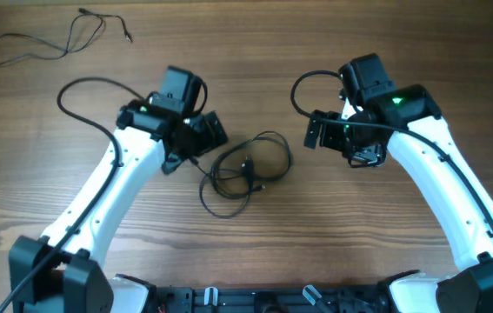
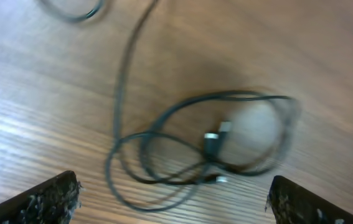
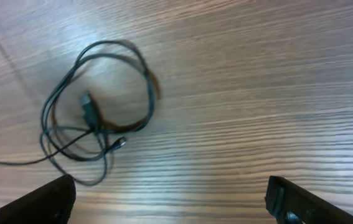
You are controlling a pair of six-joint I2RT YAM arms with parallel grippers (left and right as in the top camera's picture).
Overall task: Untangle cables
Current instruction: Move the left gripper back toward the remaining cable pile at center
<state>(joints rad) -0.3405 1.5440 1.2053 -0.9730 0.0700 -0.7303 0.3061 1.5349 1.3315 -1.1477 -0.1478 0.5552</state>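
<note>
No text, label, brand, number or sign can be read in any of the three views. No legible marking is shown on the table point(image 1: 316, 52) or on the cables point(image 1: 248, 167), and the left wrist view is blurred.

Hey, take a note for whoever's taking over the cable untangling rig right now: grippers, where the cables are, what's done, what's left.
Left gripper: open, empty, beside the tangled bundle.
Right gripper: open, empty, on the bundle's other side.
Cables: the bundle lies mid-table between the arms; one loose strand lies alone at the far left.
Done: that strand is apart from the rest.
Left: the bundle is not yet gripped; separate its loops.
</note>
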